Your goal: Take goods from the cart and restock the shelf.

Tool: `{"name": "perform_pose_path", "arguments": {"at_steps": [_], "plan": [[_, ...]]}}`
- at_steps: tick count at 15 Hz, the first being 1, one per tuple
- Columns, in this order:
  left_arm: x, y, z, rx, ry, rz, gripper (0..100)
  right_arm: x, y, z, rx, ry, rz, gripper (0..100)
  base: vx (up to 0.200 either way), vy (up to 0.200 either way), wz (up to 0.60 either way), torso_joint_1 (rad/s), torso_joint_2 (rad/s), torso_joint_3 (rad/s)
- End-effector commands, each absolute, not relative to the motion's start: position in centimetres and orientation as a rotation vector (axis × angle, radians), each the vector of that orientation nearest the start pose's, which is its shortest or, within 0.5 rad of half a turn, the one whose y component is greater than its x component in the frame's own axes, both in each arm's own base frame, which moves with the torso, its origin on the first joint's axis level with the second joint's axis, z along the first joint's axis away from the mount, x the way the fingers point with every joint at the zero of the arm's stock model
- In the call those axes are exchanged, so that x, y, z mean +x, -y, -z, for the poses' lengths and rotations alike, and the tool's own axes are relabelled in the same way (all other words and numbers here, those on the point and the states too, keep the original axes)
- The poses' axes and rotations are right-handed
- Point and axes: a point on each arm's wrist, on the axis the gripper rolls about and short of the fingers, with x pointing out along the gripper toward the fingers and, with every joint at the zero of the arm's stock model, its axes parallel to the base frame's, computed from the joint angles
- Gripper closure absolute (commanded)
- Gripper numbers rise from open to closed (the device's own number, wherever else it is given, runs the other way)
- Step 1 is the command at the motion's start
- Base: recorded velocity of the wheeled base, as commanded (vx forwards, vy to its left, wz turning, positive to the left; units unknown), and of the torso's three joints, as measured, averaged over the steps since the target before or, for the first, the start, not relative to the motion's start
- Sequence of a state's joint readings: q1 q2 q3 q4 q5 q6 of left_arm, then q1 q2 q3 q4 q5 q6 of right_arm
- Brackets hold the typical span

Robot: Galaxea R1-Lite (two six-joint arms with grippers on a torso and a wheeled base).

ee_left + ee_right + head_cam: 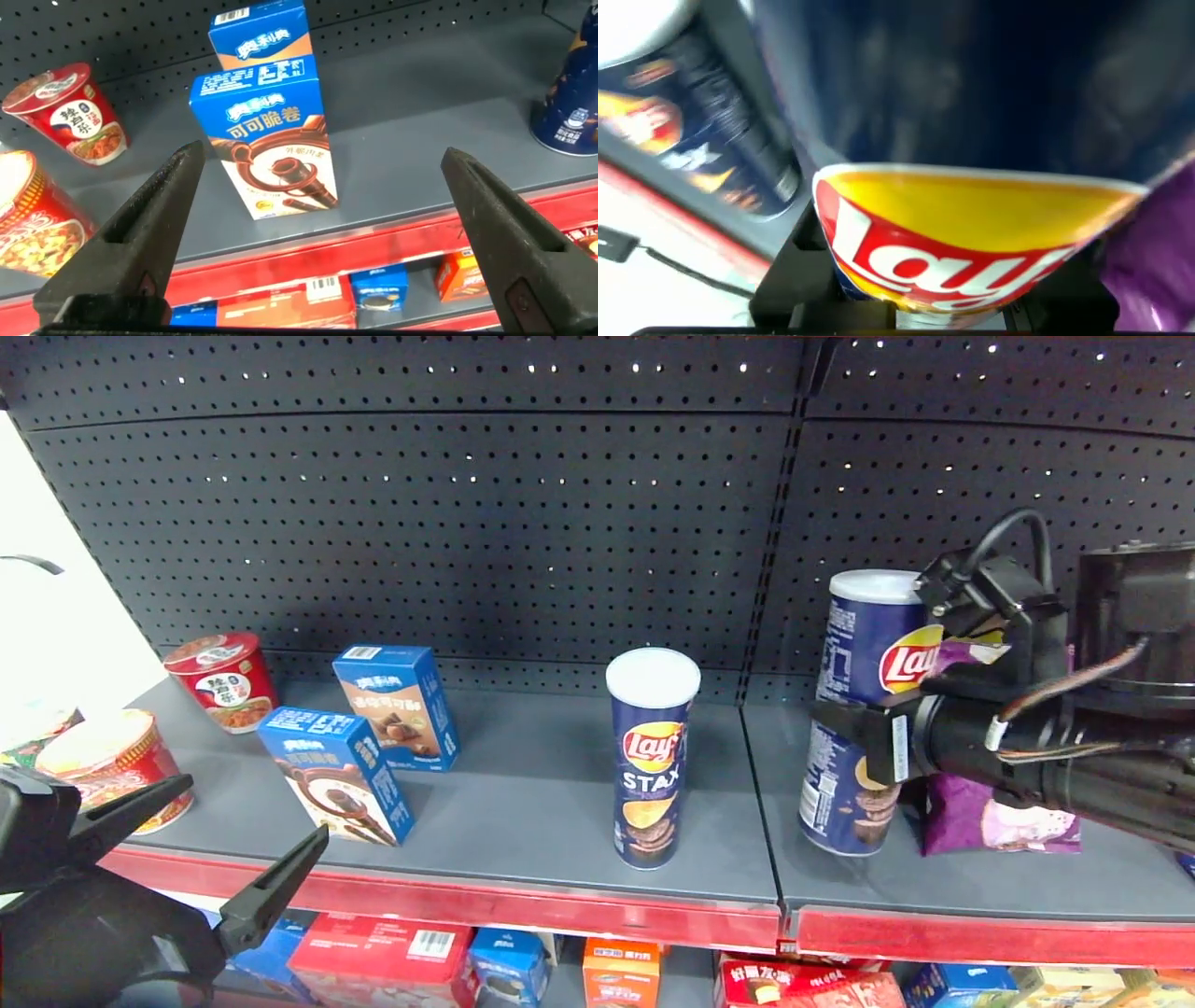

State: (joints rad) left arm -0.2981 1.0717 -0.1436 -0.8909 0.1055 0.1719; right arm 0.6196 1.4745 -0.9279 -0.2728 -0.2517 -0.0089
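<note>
Chip can [864, 635]: stiff tube, likely light, slick and dentable; best held mid-body, as now, clamped tilted in the right gripper [854, 737] jaws, base near the shelf [523, 803]. Left gripper [322, 157]: jaws wide, empty, biscuit box [271, 140] just ahead.

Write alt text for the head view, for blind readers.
The right gripper grips a tall dark-blue white-lidded crisp canister at the grey metal shelf, beside a purple snack bag. A matching canister, two blue cardboard boxes and red noodle cups stand leftward; the left gripper hangs open.
</note>
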Motion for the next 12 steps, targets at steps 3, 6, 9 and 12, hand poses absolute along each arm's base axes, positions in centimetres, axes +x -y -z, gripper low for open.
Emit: {"name": "perform_pose_path", "arguments": {"at_steps": [3,6,9,12], "plan": [[11.9,3.2,-16.5,0.18,-0.021,0.179,0,26.0,-16.4,-23.1,-0.158,-0.287,-0.335,100,0.0,0.0,0.0,0.0,0.0,0.0],[11.8,3.1,-16.4,0.181,-0.029,0.177,0,28.0,-17.7,-23.5,-0.149,-0.263,-0.327,100,0.0,0.0,0.0,0.0,0.0,0.0],[11.8,3.1,-16.4,0.183,-0.029,0.175,0,30.0,-19.0,-22.8,-0.166,-0.267,-0.326,100,0.0,0.0,0.0,0.0,0.0,0.0],[11.9,2.9,-16.5,0.184,-0.029,0.158,0,32.4,-20.7,-21.1,-0.155,-0.218,-0.33,100,0.0,0.0,0.0,0.0,0.0,0.0]]}}
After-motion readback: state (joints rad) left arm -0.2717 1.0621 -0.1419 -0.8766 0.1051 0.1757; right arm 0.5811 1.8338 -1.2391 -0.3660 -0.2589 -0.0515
